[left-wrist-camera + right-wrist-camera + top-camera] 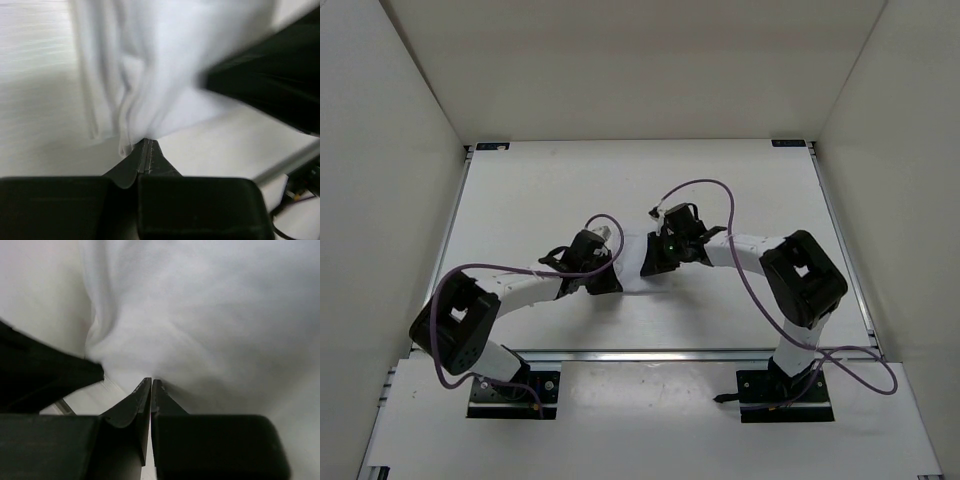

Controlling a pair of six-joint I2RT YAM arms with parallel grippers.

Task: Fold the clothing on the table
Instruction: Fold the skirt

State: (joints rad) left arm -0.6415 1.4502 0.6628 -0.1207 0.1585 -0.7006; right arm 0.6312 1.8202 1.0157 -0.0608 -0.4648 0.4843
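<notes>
The white clothing (630, 266) is folded into a small patch between my two grippers at the middle of the table (720, 190). My left gripper (608, 274) is shut on its edge. In the left wrist view the jaws (146, 143) pinch a fold, and the clothing (165, 75) rises in loose pleats beyond the tips. My right gripper (655, 260) is shut too. Its tips (151, 382) meet the clothing (210, 315), which spreads out smooth past them. Each wrist view shows the other arm as a dark shape close by.
Off-white walls (410, 150) enclose the table on three sides. A metal rail (650, 353) runs along the near edge. Small dark brackets (492, 146) mark the far corners. Purple cables (705, 185) loop over both arms.
</notes>
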